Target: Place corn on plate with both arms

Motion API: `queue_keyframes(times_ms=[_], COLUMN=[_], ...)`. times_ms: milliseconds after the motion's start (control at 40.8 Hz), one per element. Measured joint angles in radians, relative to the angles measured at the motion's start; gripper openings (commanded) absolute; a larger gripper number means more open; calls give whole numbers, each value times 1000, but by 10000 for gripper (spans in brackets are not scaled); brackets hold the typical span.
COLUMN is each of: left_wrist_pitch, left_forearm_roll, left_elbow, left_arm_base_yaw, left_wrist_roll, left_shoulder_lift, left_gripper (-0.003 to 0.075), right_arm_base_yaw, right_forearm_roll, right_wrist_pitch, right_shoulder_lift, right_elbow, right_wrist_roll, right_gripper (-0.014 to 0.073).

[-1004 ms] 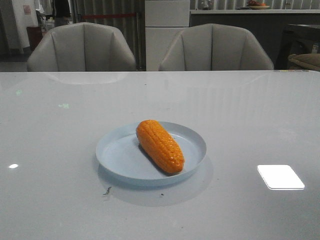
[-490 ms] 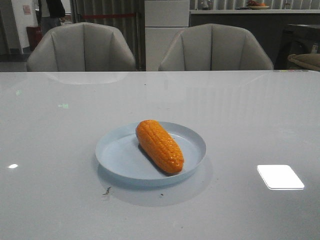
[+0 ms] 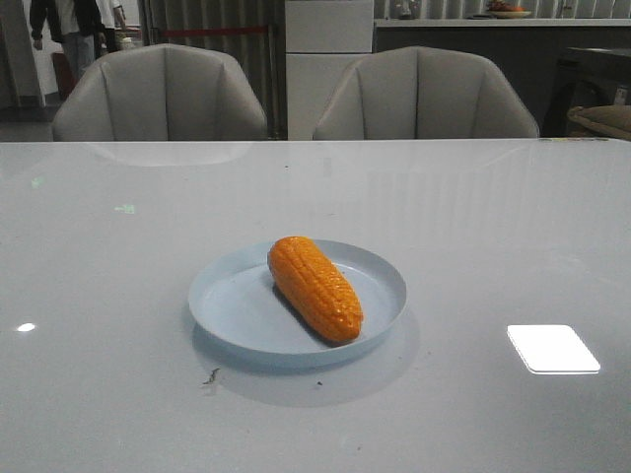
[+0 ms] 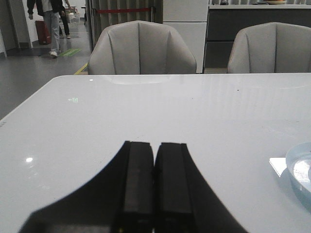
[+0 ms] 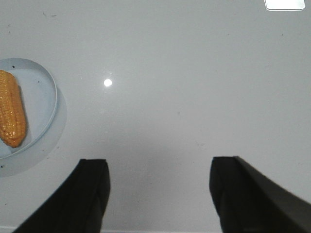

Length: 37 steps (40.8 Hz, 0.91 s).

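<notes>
Corn [image 3: 315,288] lies diagonally on plate [image 3: 237,313] mid-table, placement apparently done; left gripper [image 4: 154,187] closed and empty, right gripper [image 5: 158,194] wide open, both clear, nothing left but parking arms.

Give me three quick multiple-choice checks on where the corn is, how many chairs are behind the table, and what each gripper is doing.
1. Where is the corn?
A. On the bare table
B. Lying in the plate
C. Held by a gripper

2. How many chairs stand behind the table?
A. One
B. Two
C. Four

3. What state are the grippers in?
A. Both open
B. Both shut
C. Left gripper shut, right gripper open

Answers: 1 B, the cob rests inside the rim, nothing gripping it. 2 B, the front view shows a left chair and a right chair. 3 C, the left fingers are pressed together and empty; the right ones stand wide apart over bare table.
</notes>
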Motion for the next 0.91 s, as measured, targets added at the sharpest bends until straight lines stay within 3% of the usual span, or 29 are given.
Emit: queue_keyframes(times_ms=[759,906], left_wrist_pitch=[0,0], left_forearm_roll=[4,4], left_elbow=[0,0], left_arm_base_yaw=[0,0], left_wrist_roll=[0,0], left_shoulder_lift=[0,0], left_gripper=[90,90], right_arm_base_yaw=[0,0], right_forearm_roll=[-5,-42], right_wrist_pitch=[2,2], right_shoulder_lift=[0,-19], right_elbow=[0,4], right_wrist_roll=[2,0], right_gripper=[541,423])
